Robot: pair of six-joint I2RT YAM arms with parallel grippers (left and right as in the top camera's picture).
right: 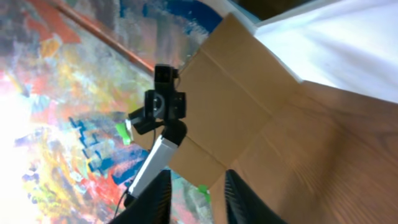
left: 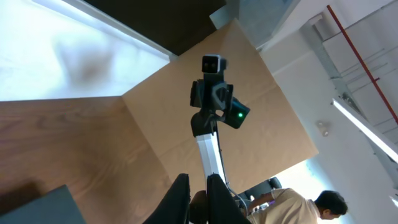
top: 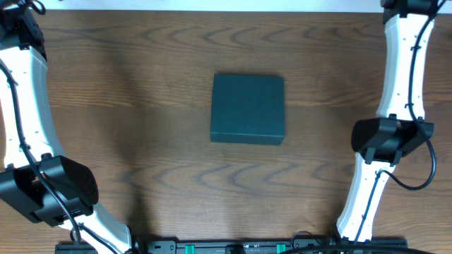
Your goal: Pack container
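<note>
The container (top: 248,109), a dark teal-black rectangular box, lies flat in the middle of the wooden table with its lid down. One of its corners shows at the bottom left of the left wrist view (left: 37,208). My left arm (top: 49,187) stands at the near left and my right arm (top: 388,137) at the right, both well away from the box. The left gripper (left: 198,177) is shut, its fingers almost together, with nothing held. The right gripper (right: 197,173) stands open, and only background shows between its fingers.
A brown cardboard panel (left: 261,124) stands beyond the table, also showing in the right wrist view (right: 230,106). A person (left: 298,208) sits past the table's right end. A black rail with green marks (top: 233,247) runs along the near edge.
</note>
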